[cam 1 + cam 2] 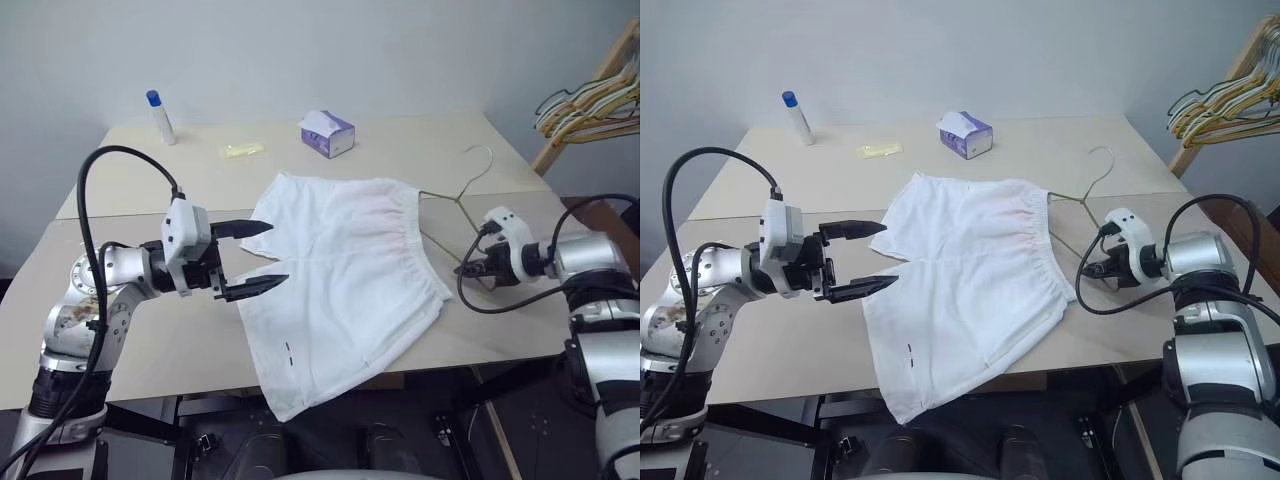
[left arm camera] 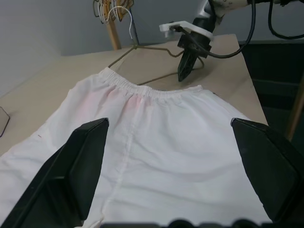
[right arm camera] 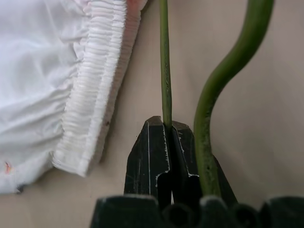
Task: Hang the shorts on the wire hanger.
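The white shorts [image 1: 340, 270] lie flat on the table, their gathered waistband toward the right and one leg hanging over the front edge. The wire hanger [image 1: 470, 178] lies on the table just right of the waistband, its hook pointing to the back. My right gripper [image 1: 470, 268] points down at the hanger's near side, shut on the thin wire [image 3: 164, 61] beside the waistband. My left gripper [image 1: 275, 254] hovers level above the shorts' left edge, open, with nothing between its fingers [image 2: 80, 161].
At the back of the table stand a purple-and-white tissue box [image 1: 327, 133], a white bottle with a blue cap [image 1: 160, 117] and a small yellow packet [image 1: 241, 150]. A bunch of hangers [image 1: 585, 100] hangs on a wooden rack at the far right.
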`<state>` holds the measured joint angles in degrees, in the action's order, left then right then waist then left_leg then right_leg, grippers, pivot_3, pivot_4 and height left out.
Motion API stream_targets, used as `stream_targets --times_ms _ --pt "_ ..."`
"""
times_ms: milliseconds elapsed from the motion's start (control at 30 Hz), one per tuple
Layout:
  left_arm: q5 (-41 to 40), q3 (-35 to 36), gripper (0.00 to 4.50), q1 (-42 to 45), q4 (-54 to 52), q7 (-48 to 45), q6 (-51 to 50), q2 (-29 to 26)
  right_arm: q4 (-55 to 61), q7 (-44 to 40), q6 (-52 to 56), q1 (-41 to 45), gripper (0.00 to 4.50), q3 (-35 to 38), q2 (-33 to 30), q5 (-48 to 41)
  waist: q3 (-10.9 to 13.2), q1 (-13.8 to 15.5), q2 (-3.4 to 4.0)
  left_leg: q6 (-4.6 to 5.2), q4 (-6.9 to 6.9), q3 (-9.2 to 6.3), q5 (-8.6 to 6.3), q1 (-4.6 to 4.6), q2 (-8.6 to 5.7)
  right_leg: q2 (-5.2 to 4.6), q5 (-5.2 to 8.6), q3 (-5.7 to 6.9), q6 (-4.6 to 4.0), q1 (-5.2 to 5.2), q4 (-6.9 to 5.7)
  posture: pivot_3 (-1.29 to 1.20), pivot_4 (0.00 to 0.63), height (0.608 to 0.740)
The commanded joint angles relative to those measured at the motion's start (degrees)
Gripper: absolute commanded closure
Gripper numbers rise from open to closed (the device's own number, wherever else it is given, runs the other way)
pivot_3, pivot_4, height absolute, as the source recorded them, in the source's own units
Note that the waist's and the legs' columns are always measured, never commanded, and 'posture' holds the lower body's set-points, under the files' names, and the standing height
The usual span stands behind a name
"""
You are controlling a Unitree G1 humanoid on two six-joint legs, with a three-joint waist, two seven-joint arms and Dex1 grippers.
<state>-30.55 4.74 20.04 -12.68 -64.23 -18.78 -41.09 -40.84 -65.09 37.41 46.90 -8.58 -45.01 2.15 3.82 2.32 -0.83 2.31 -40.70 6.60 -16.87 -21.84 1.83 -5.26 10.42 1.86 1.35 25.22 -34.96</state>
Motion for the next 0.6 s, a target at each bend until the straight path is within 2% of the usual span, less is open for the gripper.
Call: stream_targets --times_ms 33,167,300,600 --pt "1.37 -0.37 0.04 4.53 2.96 -1.12 3.14 0.18 20.87 5.14 1.14 -3.22 4.50 1.80 -2.09 1.06 -0.02 -0.05 0.03 -0.02 0.00 0.00 0.01 -0.08 0.00 0.00 0.00 0.04 0.00 0.04 0.00 0.09 0.029 0.740" --pt "4.42 -1.18 0.04 10.27 9.41 -1.59 7.66 0.89 36.71 9.12 0.73 -5.90 4.50 1.36 -3.01 2.97 -0.05 -0.79 0.08 -0.05 -0.01 0.01 0.03 -0.16 0.00 0.03 0.00 0.07 0.00 0.13 -0.02 0.07 0.021 0.740" --pt "8.11 -1.52 0.04 16.96 17.07 -1.90 13.75 1.23 48.54 9.09 2.72 -6.13 4.50 0.16 -3.27 2.71 -0.05 -1.05 0.08 -0.06 -0.02 0.02 0.04 -0.19 -0.01 0.02 0.00 0.25 0.00 0.06 0.01 0.06 0.015 0.740" --pt "13.57 -4.57 0.04 27.69 29.75 -9.64 27.59 0.67 61.39 2.60 4.14 -6.22 4.50 -4.85 -6.31 0.82 -0.06 -1.44 0.08 -0.04 -0.14 0.03 0.04 -0.38 -0.03 -0.01 -0.01 0.41 0.00 0.03 0.03 0.06 0.005 0.740"
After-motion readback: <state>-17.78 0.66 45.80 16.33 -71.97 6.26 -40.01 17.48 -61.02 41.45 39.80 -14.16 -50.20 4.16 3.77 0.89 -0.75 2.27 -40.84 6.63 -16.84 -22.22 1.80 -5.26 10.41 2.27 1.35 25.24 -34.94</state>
